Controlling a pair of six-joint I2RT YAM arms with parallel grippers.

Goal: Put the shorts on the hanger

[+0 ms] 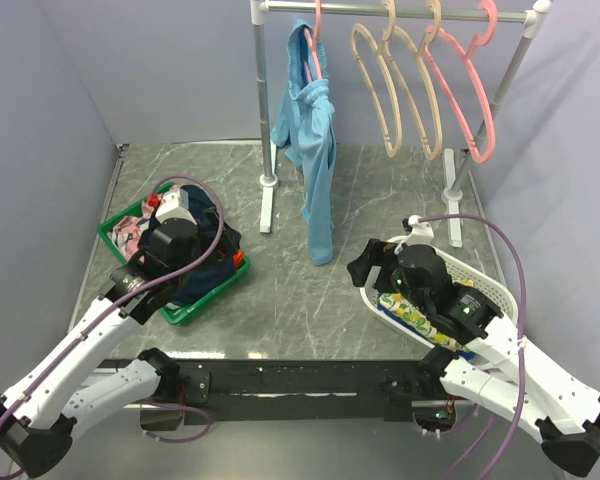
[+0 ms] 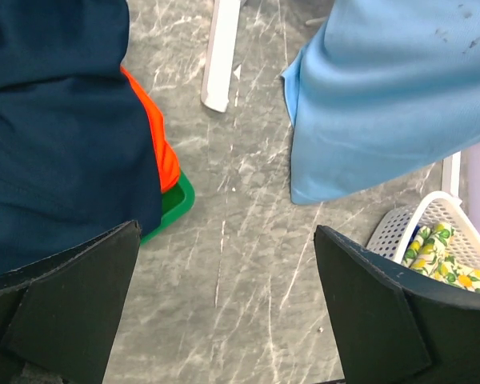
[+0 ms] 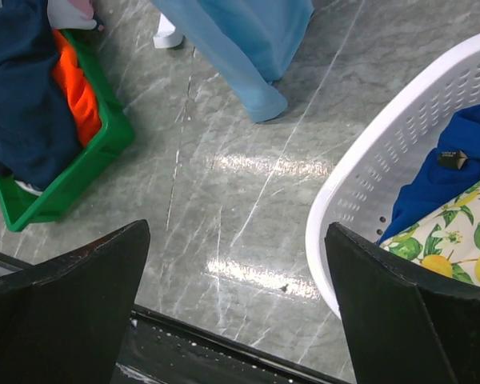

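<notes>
The dark navy shorts (image 2: pixel 56 120) lie heaped in the green basket (image 1: pixel 202 306) at the table's left, over an orange garment (image 2: pixel 156 140). They also show in the right wrist view, shorts (image 3: pixel 20 112). Two cream hangers (image 1: pixel 391 150) hang empty on the rail at the back. My left gripper (image 2: pixel 224 320) hovers open over the basket's right edge, above bare table, with the shorts just to its left. My right gripper (image 3: pixel 236 312) is open and empty over the table beside the white basket (image 3: pixel 360 192).
A light-blue garment (image 1: pixel 315 160) hangs from a pink hanger down to the table in the middle. More pink hangers (image 1: pixel 472 120) hang at the rail's right end. The rack's posts (image 1: pixel 267 120) and feet stand at the back. The white basket holds blue and lemon-print cloth (image 3: pixel 456 248).
</notes>
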